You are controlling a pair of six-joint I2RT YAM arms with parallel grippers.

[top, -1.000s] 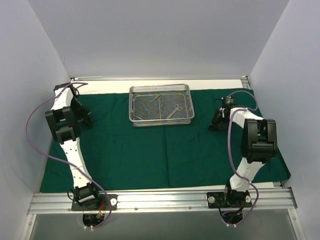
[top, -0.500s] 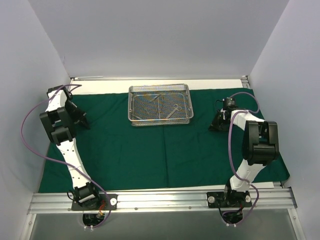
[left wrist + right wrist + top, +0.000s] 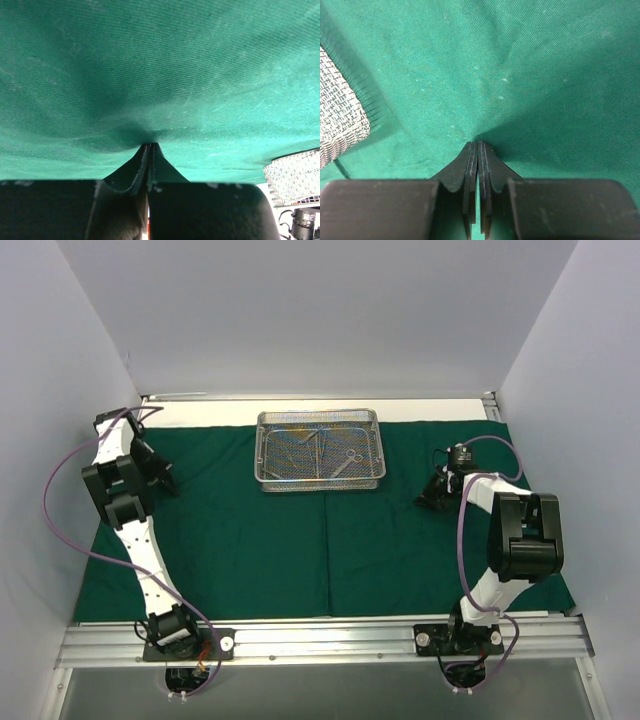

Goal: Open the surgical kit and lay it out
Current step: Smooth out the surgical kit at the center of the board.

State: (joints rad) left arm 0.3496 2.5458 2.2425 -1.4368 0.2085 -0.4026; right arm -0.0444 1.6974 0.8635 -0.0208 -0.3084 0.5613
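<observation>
Nearest: silver aluminium rail [image 3: 320, 640] across the front edge, both arm bases bolted to it. Beyond it the dark green cloth drape [image 3: 300, 550] lies opened out flat over most of the tabletop [image 3: 430, 408], w/ a crease running front to back down the middle.

L arm [image 3: 140, 540] reaches up the left side of the drape, purple cable looping beside it. L jaws are pressed together w/ tips down on the cloth near its left edge. In the L wrist view the fingertips [image 3: 142, 157] meet where the cloth [image 3: 160, 75] puckers into them, so they are pinching a small fold of drape.

R arm [image 3: 520, 540] stands on the right, wrist bent in toward centre. R jaws are likewise pressed together on the drape's right part; creases in the cloth [image 3: 520, 65] run to the fingertips [image 3: 469, 155], pinching it there.

Farthest: rectangular silver wire-mesh tray [image 3: 320, 483] sits on the drape at far centre, btwn the two jaws, well apart from both. Thin steel instruments lie inside, incl. scissors [image 3: 347, 462]. Tray corner shows in both wrist views [image 3: 295, 175] [image 3: 337, 125].
</observation>
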